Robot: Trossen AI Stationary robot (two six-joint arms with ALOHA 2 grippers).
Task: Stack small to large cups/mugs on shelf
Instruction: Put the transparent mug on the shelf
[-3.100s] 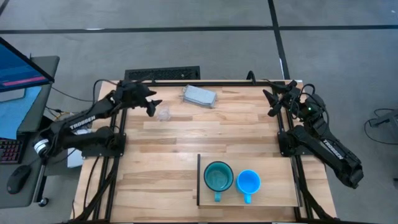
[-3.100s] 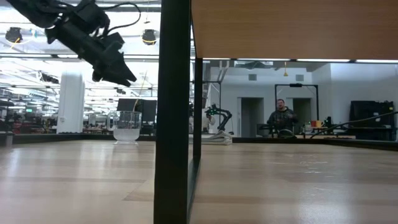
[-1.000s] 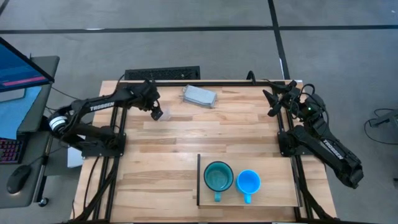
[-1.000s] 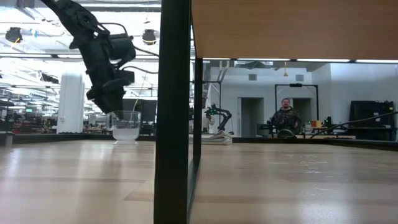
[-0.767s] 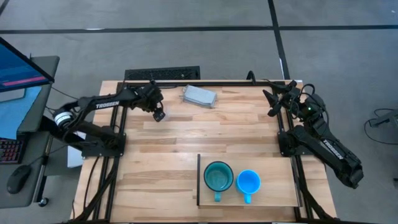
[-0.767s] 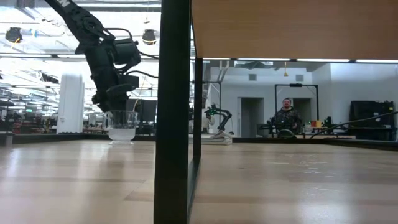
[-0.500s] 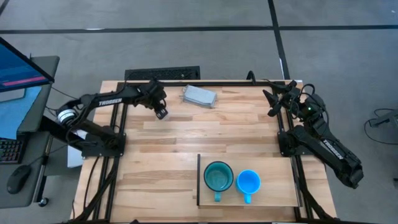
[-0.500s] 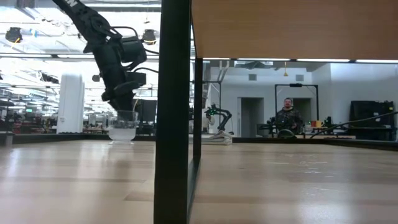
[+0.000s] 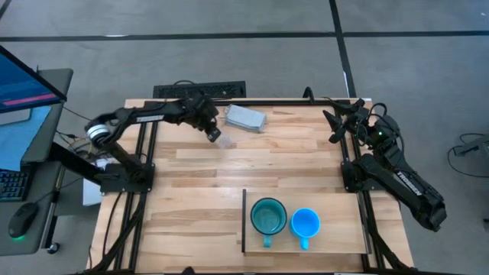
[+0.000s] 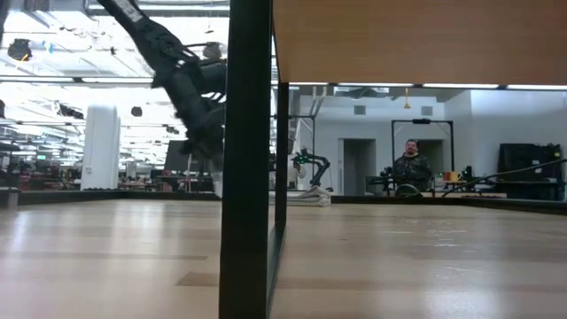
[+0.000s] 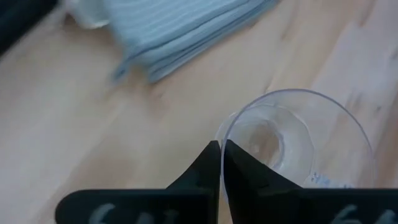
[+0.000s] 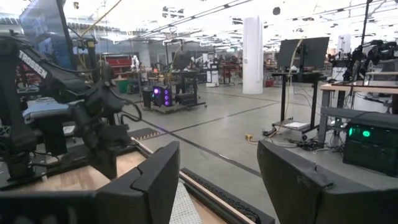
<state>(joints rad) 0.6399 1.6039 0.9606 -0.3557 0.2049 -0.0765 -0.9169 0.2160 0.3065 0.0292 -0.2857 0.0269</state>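
the small clear cup (image 11: 297,142) is off its old spot near the table's far left and now hangs beside the grey-blue folded cloth (image 9: 244,118), its rim pinched between the pressed-together fingers of the left gripper (image 9: 216,135). 0.5 s ago the cup sat on the tabletop further left; it has since been carried toward the centre, so the pick looks done and transport has begun. the teal mug (image 9: 268,218) and bright-blue mug (image 9: 305,224) stand side by side on the shelf (image 9: 336,243), unchanged. the right gripper (image 12: 217,186) waits at the far right edge, fingers spread.
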